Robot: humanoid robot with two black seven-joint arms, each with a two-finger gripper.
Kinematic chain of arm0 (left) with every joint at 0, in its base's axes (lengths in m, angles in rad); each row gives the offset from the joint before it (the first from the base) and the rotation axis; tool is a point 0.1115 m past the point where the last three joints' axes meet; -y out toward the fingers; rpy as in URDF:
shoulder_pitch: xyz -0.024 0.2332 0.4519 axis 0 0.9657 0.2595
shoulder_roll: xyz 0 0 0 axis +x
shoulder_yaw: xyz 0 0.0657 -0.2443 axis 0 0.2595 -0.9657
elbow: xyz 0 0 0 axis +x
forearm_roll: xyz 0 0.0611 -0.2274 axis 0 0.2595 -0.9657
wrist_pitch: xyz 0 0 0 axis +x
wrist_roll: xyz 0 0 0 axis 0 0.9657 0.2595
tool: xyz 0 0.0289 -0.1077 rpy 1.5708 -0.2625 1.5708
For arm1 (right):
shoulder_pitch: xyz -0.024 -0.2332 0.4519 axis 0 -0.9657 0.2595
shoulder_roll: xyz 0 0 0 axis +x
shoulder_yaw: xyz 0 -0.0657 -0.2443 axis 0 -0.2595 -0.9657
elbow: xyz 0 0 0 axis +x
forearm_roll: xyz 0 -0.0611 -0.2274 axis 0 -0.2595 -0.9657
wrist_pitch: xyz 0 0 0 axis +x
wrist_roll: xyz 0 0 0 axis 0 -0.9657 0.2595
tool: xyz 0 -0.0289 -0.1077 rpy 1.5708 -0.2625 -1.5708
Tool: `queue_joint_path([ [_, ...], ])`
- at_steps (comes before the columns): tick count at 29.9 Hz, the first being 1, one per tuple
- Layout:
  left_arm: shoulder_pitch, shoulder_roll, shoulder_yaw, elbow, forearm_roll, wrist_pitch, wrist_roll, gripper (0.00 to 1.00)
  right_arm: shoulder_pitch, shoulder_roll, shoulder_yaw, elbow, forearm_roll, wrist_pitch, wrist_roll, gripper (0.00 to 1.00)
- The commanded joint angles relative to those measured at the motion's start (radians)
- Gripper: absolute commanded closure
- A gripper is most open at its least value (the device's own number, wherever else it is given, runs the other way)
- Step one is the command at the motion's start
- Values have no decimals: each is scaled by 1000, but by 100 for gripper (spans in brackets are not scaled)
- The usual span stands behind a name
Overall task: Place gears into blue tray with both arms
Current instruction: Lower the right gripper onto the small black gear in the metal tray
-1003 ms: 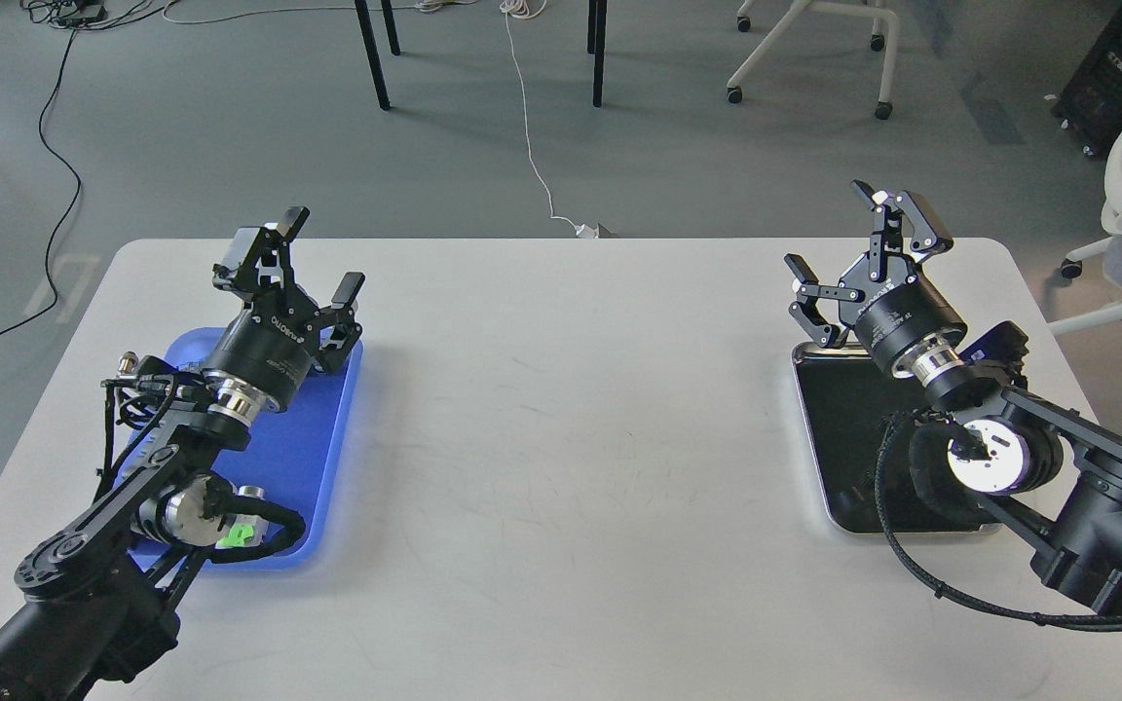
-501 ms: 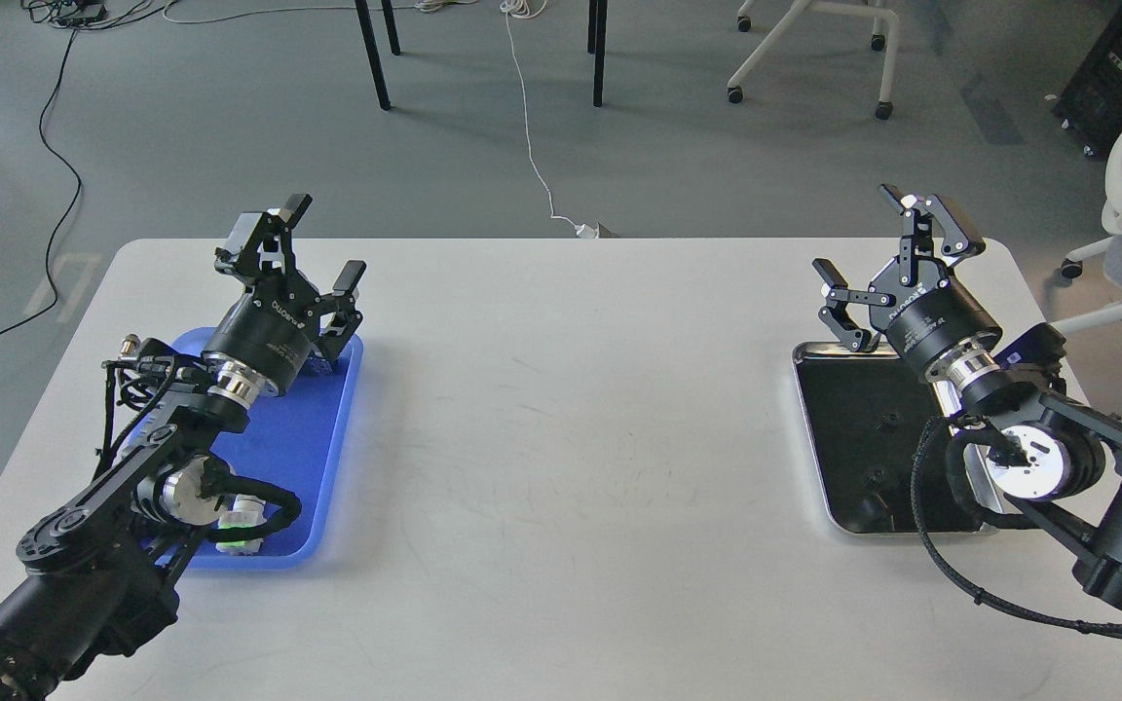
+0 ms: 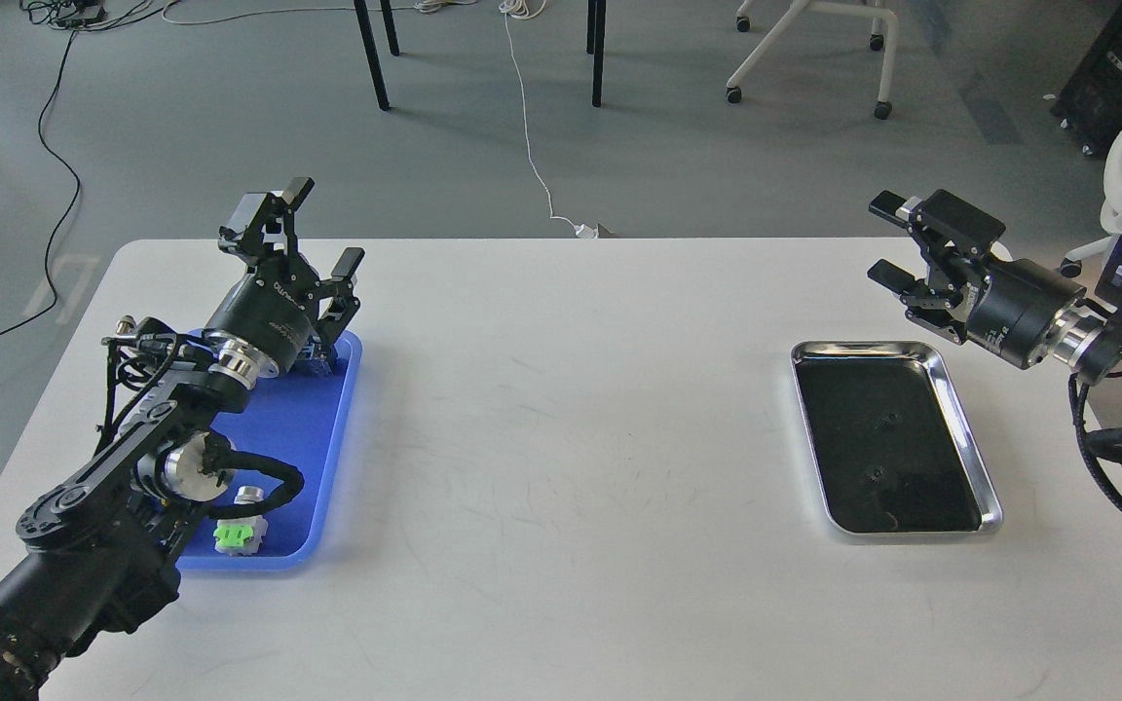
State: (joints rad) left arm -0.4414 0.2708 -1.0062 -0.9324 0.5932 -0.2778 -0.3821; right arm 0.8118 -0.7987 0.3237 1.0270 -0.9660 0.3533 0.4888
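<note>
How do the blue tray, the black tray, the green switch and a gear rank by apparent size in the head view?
1. Blue tray, though my left arm hides much of it.
2. Black tray, somewhat smaller in the picture.
3. Green switch.
4. Gear, a tiny speck in the black tray.

Blue tray (image 3: 313, 443) lies left on the table (image 3: 561, 409), black tray (image 3: 970, 443) right.

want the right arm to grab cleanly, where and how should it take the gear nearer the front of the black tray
Grip the gear across its toothed outer rim, coming straight down from above. It seems to lie flat on the black tray floor, so only the rim offers opposing faces, and the raised tray wall blocks a sideways approach. The right gripper is open, beyond the tray's far end.
</note>
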Motion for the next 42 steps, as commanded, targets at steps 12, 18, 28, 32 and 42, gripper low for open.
queue_joint_path([
  [12,23,-38,-2,-52,8,-3,-1,2,383,-2,-573,-117,-726,-93,0,2],
  [18,24,-38,-2,-85,8,-1,-1,2,392,65,-630,-127,-732,-93,0,2],
  [28,24,-42,-2,-85,8,-1,-1,2,425,131,-781,-169,-732,-115,0,5],
  [32,24,-39,-3,-88,8,-1,-1,2,420,177,-825,-191,-731,-201,0,6],
  [42,24,-35,-3,-89,8,-1,-1,2,415,230,-867,-246,-728,-229,0,18],
])
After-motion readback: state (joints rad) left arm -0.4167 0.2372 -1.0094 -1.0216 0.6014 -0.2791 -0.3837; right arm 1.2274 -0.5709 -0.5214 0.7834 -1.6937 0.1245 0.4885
